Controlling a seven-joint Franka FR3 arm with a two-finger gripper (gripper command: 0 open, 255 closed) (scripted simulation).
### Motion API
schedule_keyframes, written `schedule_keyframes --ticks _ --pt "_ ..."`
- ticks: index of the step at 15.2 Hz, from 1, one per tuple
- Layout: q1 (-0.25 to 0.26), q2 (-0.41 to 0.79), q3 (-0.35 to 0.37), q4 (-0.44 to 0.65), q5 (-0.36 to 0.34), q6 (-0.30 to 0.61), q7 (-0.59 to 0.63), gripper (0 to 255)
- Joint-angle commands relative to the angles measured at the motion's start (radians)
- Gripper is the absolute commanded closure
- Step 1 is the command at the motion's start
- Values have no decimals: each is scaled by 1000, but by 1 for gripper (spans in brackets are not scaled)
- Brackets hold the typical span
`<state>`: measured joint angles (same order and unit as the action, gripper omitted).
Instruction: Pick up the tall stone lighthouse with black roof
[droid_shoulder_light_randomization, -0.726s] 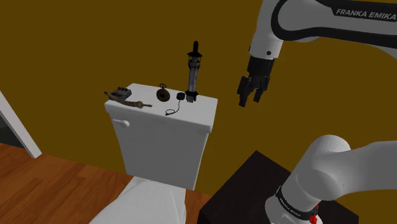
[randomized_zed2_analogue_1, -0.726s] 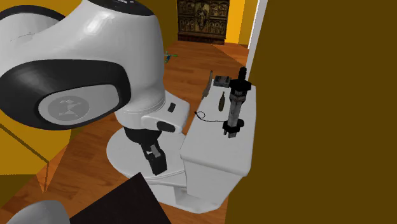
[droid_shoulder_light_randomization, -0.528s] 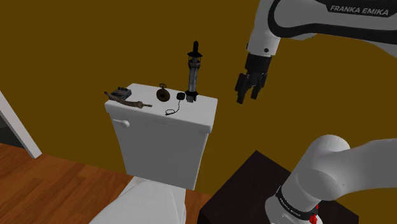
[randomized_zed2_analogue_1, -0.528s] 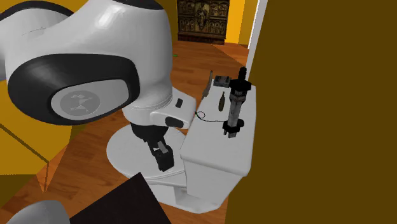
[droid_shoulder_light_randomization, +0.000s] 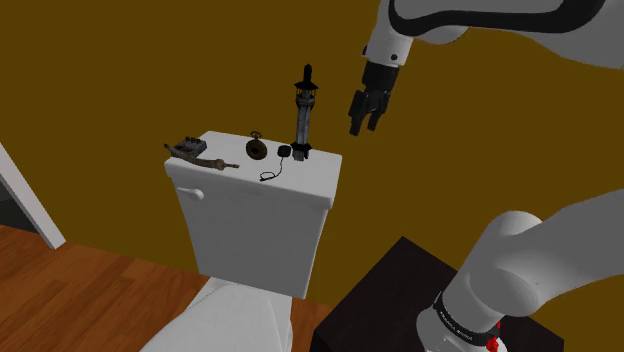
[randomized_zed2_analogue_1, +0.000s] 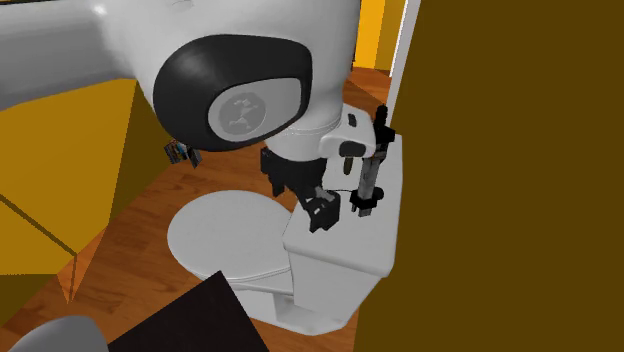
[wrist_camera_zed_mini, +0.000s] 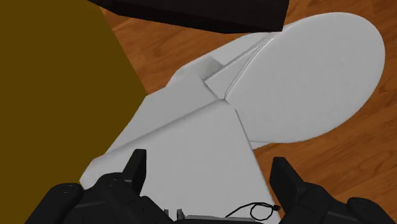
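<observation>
**Lighthouse** (droid_shoulder_light_randomization: 304, 112): tall, thin, grey stone-look shaft with a black pointed roof and a dark base. It stands upright at the 3 o'clock end of the toilet tank lid (droid_shoulder_light_randomization: 300, 185) in the shoulder view, close to the brown-yellow wall (droid_shoulder_light_randomization: 120, 70). In the second exterior view it stands upright (randomized_zed2_analogue_1: 370, 175) at the wall side of the lid.

**Gripper** (droid_shoulder_light_randomization: 361, 127): all black, two fingers pointing down. It hangs in the air at 3 o'clock of the lighthouse, level with its upper half, near but not touching. In the wrist view (wrist_camera_zed_mini: 209, 170) the fingers (wrist_camera_zed_mini: 135, 167) stand wide apart with nothing clasped, and the white lid lies beyond them. In the second exterior view it sits (randomized_zed2_analogue_1: 323, 212) at 8 o'clock of the lighthouse.

**Other pieces on the lid:**
- A small round dark trinket (droid_shoulder_light_randomization: 258, 148) at 9 o'clock of the lighthouse.
- A thin black cord (droid_shoulder_light_randomization: 270, 175) beside the lighthouse's base.
- A dark cluster of small tools (droid_shoulder_light_randomization: 192, 152) at the lid's 9 o'clock end.

**Fixtures:**
- A white toilet seat cover (wrist_camera_zed_mini: 312, 76), closed.
- A black stand (droid_shoulder_light_randomization: 395, 290) at 5 o'clock of the tank.
- A wooden floor (droid_shoulder_light_randomization: 70, 280).
</observation>
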<state>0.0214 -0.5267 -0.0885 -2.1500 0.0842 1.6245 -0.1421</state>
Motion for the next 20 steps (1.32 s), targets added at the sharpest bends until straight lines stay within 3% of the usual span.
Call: schedule_keyframes --ticks 1,8,15,20 --pt "13 73 -16 76 7 16 -50 0" --pt "46 303 -64 358 56 20 -221 0" --pt "52 555 -91 725 142 -49 -374 0" --pt "54 527 -86 622 137 27 -384 0"
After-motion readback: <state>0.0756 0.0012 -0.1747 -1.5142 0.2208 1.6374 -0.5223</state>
